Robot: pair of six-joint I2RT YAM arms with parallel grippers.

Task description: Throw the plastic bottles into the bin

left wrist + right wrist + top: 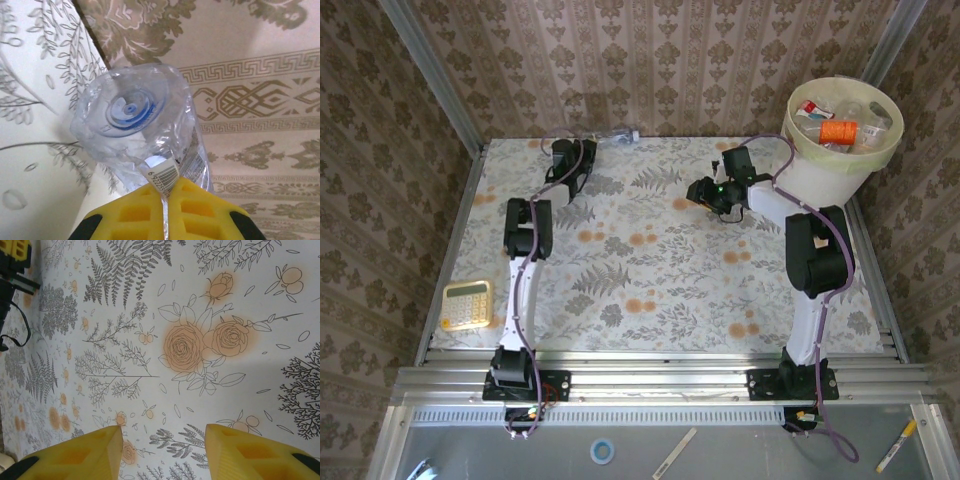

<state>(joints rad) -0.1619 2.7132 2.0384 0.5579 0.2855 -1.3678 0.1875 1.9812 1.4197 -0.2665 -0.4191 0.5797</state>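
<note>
Several bottles (838, 131) are piled in the bin (825, 172) near the open, empty right pincer (164, 450), while the seemingly last clear bottle (135, 120) is clamped in the left pincer (165, 192).

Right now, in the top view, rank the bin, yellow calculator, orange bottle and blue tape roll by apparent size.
1. bin
2. yellow calculator
3. orange bottle, partly buried among others
4. blue tape roll, only slightly smaller, so this last pair is unsure
</note>
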